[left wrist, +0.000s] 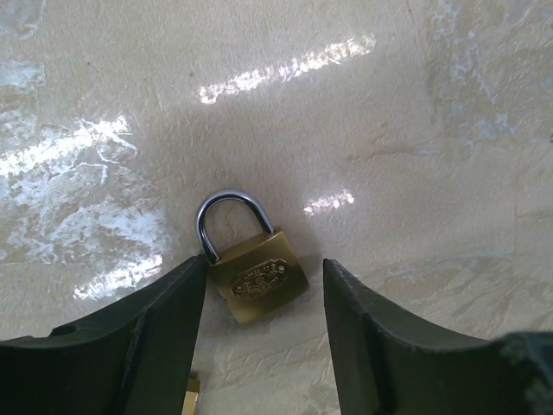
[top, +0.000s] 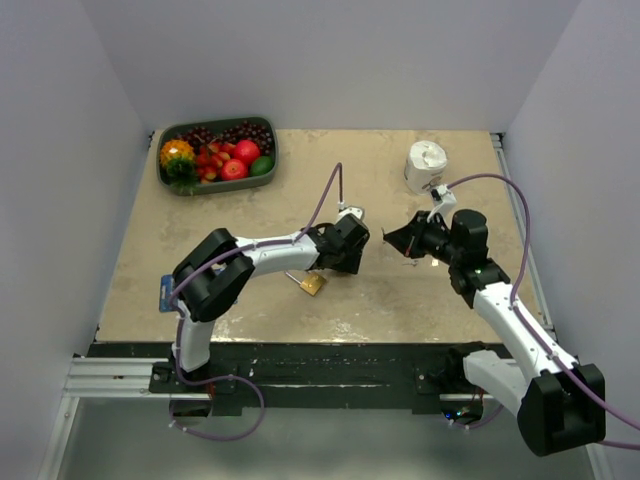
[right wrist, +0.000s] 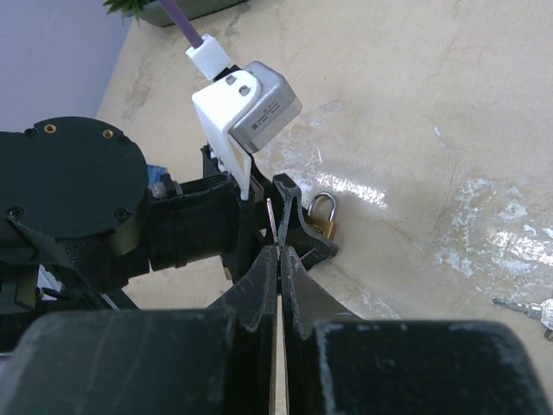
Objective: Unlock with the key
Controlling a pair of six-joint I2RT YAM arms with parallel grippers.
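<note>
**Inspector A:** So, how far along is the unlocking?

**Inspector B:** It is at an early stage. The padlock [left wrist: 255,272] lies flat on the table [left wrist: 389,104] and its shackle appears shut. The left gripper [left wrist: 264,262] straddles it with jaws apart, not clamped. The right gripper [right wrist: 279,251] is clenched on the key [right wrist: 272,223], blade outward, near the padlock but not inserted. Judged outstanding: clamp, insert, turn.

**Inspector A:** Any containers?

**Inspector B:** One bin [top: 274,152] sits at the far left corner, holding fruit [top: 235,160]. No lock or key is seen in it.

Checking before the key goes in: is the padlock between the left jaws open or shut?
Shut: the padlock shows both shackle legs running into its brass body.
</note>
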